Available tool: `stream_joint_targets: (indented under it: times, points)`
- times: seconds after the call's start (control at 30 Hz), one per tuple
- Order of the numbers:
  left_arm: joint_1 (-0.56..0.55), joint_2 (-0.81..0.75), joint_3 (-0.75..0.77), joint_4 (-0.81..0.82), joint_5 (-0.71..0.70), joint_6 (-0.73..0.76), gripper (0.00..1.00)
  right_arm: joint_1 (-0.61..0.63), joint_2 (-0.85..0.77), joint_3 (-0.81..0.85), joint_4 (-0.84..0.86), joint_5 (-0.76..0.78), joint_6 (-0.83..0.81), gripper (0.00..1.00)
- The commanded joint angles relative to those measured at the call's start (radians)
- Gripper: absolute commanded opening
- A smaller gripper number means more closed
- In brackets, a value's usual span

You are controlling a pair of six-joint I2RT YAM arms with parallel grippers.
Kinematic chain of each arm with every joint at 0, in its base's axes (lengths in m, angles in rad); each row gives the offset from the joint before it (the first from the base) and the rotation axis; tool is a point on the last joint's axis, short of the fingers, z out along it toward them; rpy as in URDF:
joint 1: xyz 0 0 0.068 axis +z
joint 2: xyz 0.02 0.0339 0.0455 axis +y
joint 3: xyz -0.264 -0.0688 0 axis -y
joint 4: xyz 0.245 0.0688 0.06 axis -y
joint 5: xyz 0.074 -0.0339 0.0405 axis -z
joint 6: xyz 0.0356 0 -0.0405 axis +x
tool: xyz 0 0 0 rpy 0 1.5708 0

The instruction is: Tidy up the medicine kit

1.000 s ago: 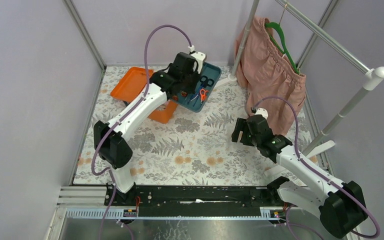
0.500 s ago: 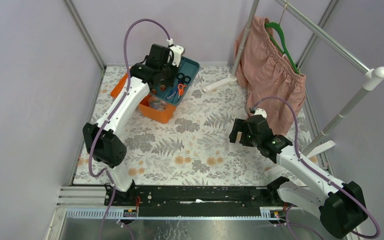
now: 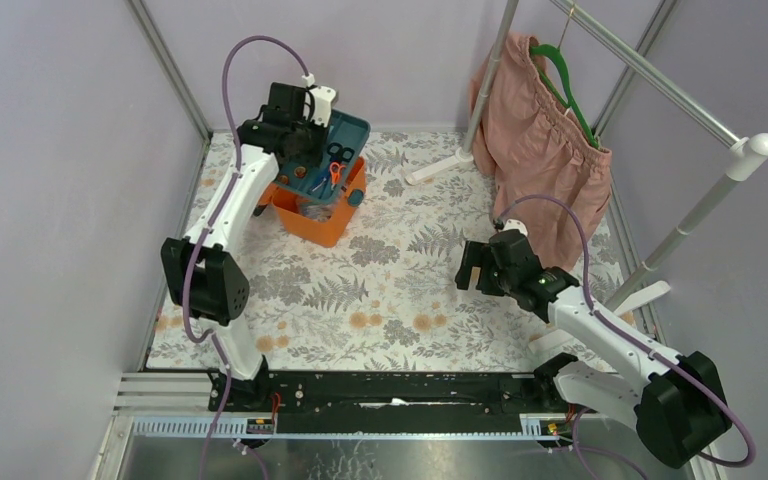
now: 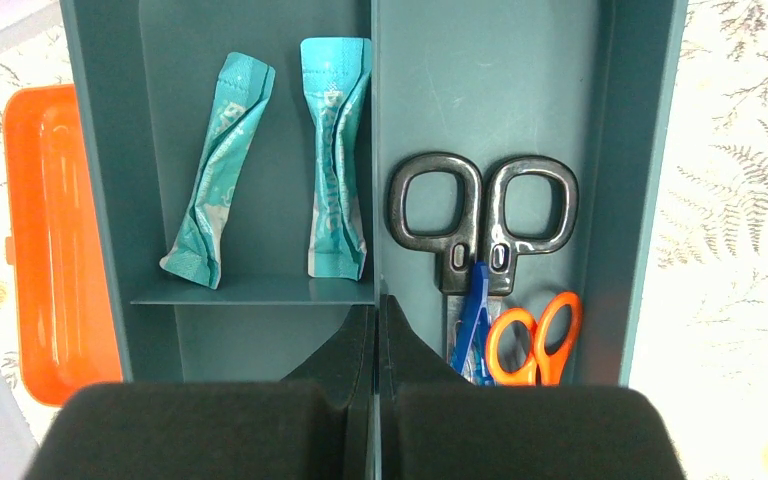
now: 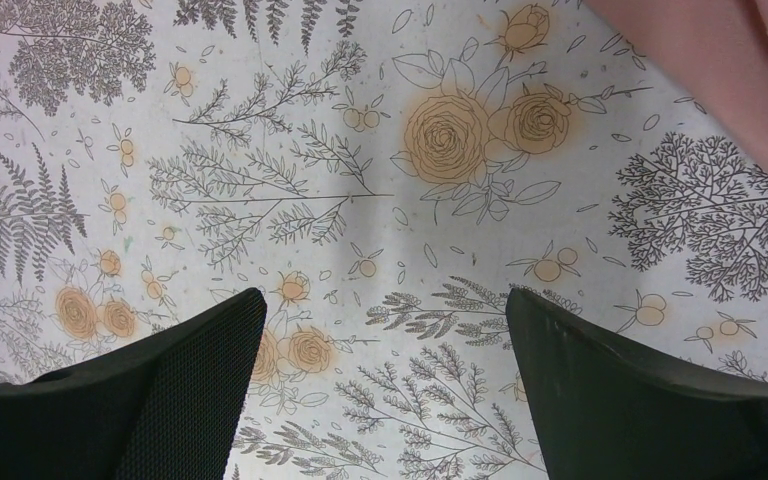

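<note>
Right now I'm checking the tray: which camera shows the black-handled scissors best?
The left wrist view: the black-handled scissors lie large and sharp in the teal tray, beside orange-handled scissors. The top view shows them as a small dark shape; the right wrist view shows no scissors.

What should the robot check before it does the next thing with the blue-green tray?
1. Left hand shut on the teal tray at its divider: ok.
2. Two packets lie in one compartment, black scissors and orange scissors in the one beside it: ok.
3. Tray is above the orange box: ok.
4. Tray sits level and all the way down in the box: not yet; from above it looks tilted.
5. Right hand open, empty, well away from the box: ok.
</note>
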Motion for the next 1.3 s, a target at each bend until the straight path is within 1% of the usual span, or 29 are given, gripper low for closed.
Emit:
stream_joint_targets:
  times: [0.0, 0.1, 0.33, 0.8, 1.27]
  points:
    - [0.016, 0.019, -0.012, 0.054, 0.036, 0.02, 0.0, -0.004, 0.009, 0.032, -0.009, -0.019, 0.001, 1.0]
    - [0.023, 0.037, -0.026, 0.069, 0.031, 0.017, 0.0, -0.004, 0.012, 0.034, -0.012, -0.017, 0.001, 1.0]
    - [0.031, 0.07, -0.05, 0.093, -0.03, 0.034, 0.0, -0.004, 0.012, 0.033, -0.018, -0.019, -0.002, 1.0]
    - [0.057, 0.095, -0.109, 0.145, -0.031, 0.06, 0.0, -0.004, 0.048, 0.052, -0.019, -0.035, -0.023, 1.0]
    - [0.066, 0.14, -0.107, 0.154, -0.025, 0.065, 0.0, -0.004, 0.074, 0.065, -0.015, -0.042, -0.026, 1.0]
